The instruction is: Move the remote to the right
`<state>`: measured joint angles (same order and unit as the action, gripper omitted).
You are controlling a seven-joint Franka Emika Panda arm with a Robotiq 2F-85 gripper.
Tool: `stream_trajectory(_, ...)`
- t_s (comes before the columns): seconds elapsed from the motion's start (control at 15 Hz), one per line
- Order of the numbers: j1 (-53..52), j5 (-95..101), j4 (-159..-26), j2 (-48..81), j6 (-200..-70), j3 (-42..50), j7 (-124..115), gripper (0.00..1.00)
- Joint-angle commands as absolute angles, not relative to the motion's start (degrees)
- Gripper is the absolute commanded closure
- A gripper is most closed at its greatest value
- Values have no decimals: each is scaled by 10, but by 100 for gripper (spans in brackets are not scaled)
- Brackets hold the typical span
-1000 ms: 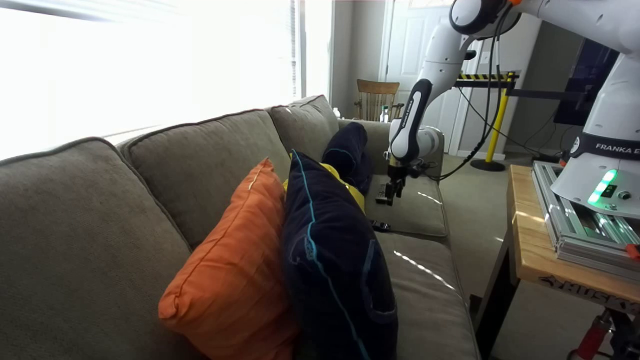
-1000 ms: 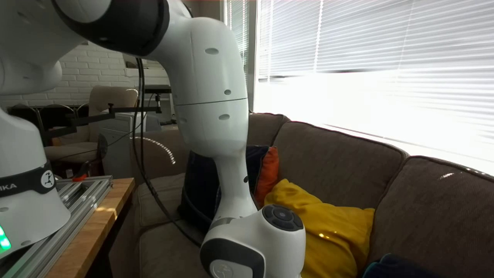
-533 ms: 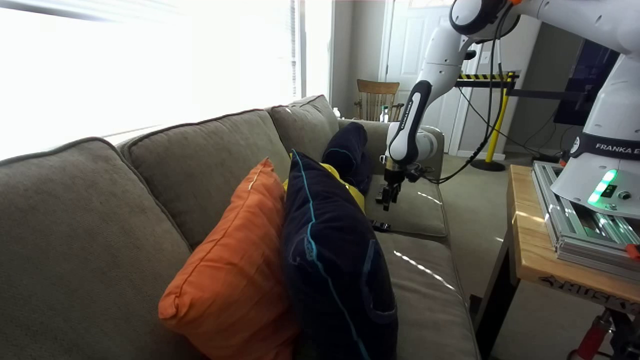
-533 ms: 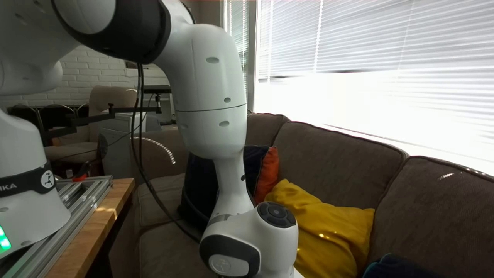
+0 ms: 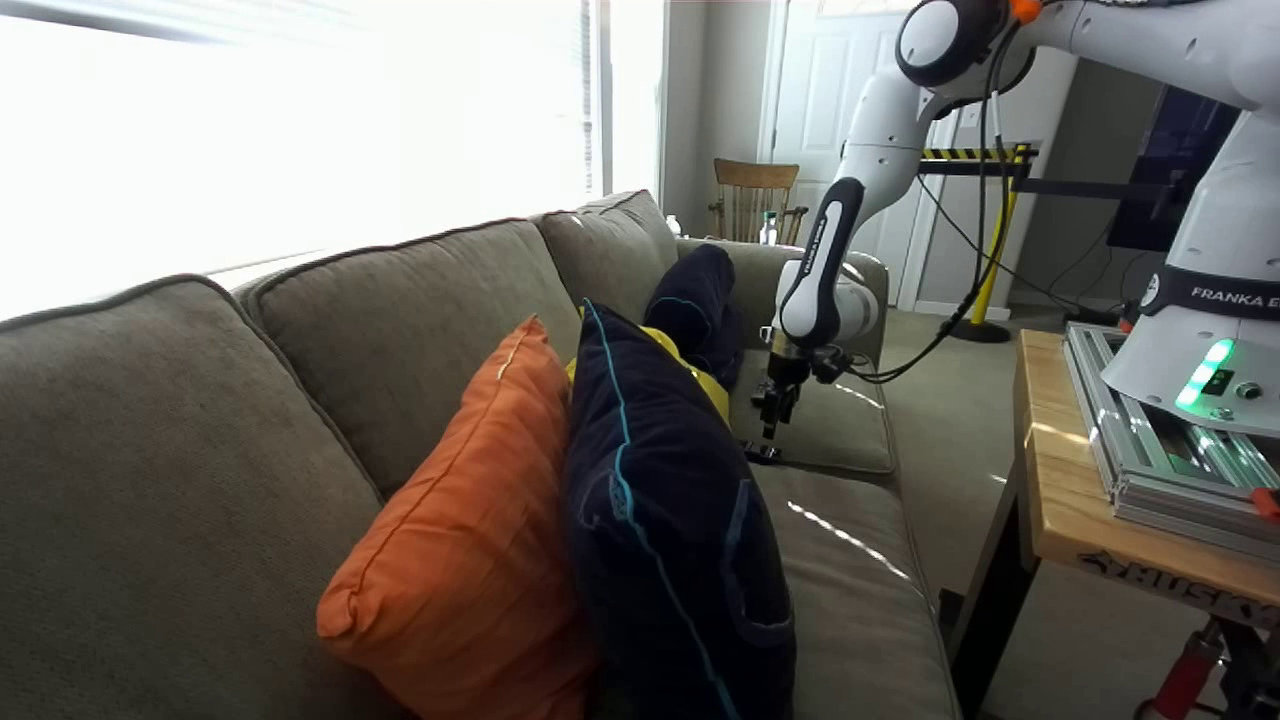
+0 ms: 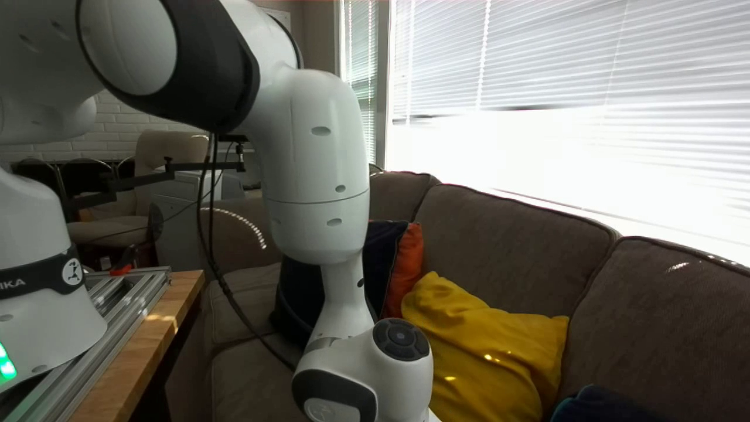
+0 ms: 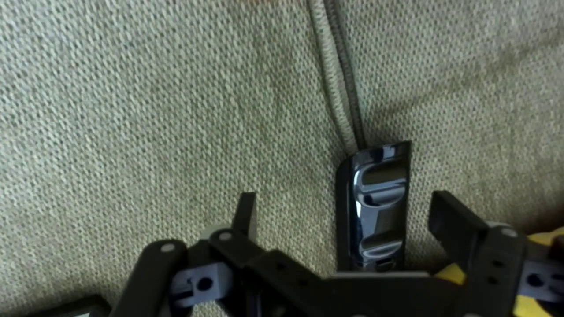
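Remote (image 7: 380, 211) on sofa seat (image 5: 840, 580), along the seam (image 7: 333, 79). Pillows (image 5: 680, 520) toward back edge; bench (image 5: 1062, 470) off front edge.

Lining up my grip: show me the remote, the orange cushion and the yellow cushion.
Remote (image 7: 374, 207): in the wrist view, middle of its visible glossy face.
Orange cushion (image 5: 475, 550): in an exterior view, middle of its broad face.
Yellow cushion (image 6: 493, 349): in an exterior view, middle of its visible face.
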<state>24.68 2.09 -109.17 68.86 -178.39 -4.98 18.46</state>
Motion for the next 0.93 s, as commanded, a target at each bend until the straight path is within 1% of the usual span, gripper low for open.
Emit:
stream_trajectory(0.0, 270, 49, -1076, 720, -1818, -66, 186, 0)
stream_trajectory(0.33, 280, 69, -1065, 743, -1858, -83, 183, 0)
stream_trajectory(0.73, 250, 98, -1043, 779, -1905, -80, 170, 1)
stream_trajectory(0.8, 246, 100, -1039, 785, -1911, -79, 168, 26)
stream_trajectory(0.87, 239, 103, -1037, 789, -1917, -78, 166, 26)
